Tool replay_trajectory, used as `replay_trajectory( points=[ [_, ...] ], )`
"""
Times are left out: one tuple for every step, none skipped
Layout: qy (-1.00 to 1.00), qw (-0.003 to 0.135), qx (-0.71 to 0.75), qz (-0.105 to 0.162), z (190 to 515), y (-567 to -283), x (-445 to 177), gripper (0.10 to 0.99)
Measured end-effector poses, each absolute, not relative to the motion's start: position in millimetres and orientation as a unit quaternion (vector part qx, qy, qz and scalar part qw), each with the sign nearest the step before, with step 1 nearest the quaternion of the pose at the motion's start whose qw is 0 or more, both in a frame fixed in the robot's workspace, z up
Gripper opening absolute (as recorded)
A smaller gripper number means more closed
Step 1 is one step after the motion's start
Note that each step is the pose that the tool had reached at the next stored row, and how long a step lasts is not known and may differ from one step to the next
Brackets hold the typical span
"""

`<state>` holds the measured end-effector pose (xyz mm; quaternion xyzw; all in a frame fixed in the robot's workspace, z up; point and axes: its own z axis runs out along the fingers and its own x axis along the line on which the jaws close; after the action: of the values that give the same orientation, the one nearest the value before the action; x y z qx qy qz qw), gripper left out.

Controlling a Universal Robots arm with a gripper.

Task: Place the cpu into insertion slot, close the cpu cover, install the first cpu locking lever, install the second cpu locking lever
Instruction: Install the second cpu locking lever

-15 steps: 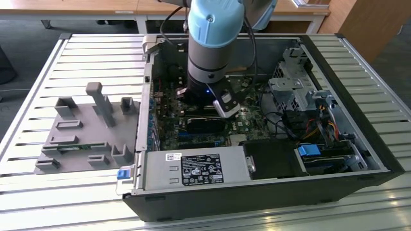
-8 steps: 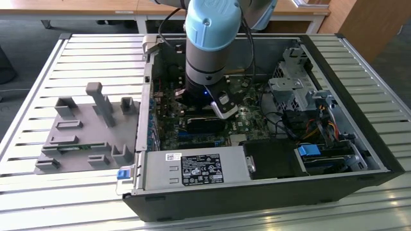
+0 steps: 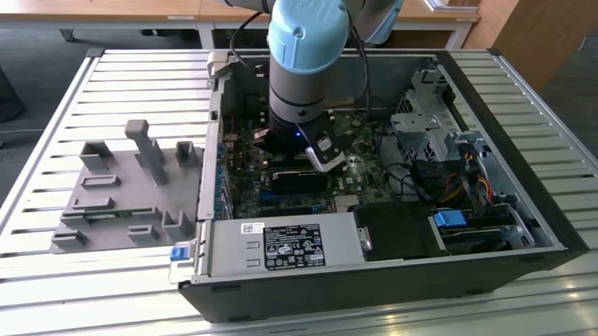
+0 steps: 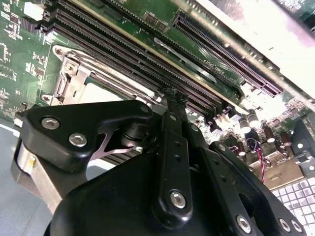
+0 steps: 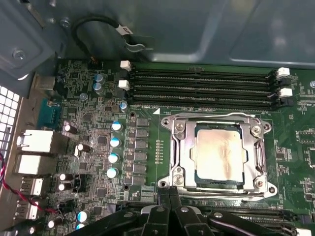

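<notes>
Evidently the cpu (image 5: 219, 153) already sat in the insertion slot (image 5: 183, 132), its pale metal face showing through the square window of the cpu cover (image 5: 179, 147), which lay flat over it in the first wrist view. A thin wire locking lever (image 5: 209, 118) ran along the edge of the socket nearest the memory slots (image 5: 202, 88), and another lever (image 5: 226, 194) ran along the opposite edge, close to the gripper (image 5: 170, 192). The fingers looked drawn together into a narrow tip, holding nothing, and that tip stood just beside the near edge of the socket; in the second wrist view the gripper (image 4: 173, 96) pointed down at the green motherboard (image 4: 29, 59) next to the socket's corner. Whether the near lever was fully hooked could not be told. Judging by that, the work was at the lever stage, and doing it well called for pressing on the wire itself, not on the cover or the chip, and for a slow, steady push so the lever slid under its catch without springing off. In the exterior view the arm (image 3: 304, 63) reached straight down into the open computer case (image 3: 374, 280).
</notes>
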<state>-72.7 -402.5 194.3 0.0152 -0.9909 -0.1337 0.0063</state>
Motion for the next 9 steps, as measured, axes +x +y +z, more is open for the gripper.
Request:
replay_trajectory(
  points=[
    [-0.991, 0.006, 0.015, -0.134, 194.2, -402.0, -72.8, 0.106],
    [-0.991, 0.006, 0.015, -0.134, 194.0, -401.3, -72.9, 0.106],
    [-0.991, 0.006, 0.015, -0.134, 193.9, -400.7, -73.0, 0.106],
    [-0.991, 0.006, 0.015, -0.134, 193.6, -400.2, -73.2, 0.106],
    [-0.991, 0.006, 0.015, -0.134, 193.4, -399.7, -73.3, 0.106],
    [-0.991, 0.006, 0.015, -0.134, 193.0, -399.2, -73.5, 0.106],
    [-0.991, 0.006, 0.015, -0.134, 192.8, -398.7, -73.6, 0.106],
    [-0.991, 0.006, 0.015, -0.134, 192.5, -398.1, -73.8, 0.106],
    [-0.991, 0.006, 0.015, -0.134, 192.1, -397.5, -74.0, 0.106]
  ],
)
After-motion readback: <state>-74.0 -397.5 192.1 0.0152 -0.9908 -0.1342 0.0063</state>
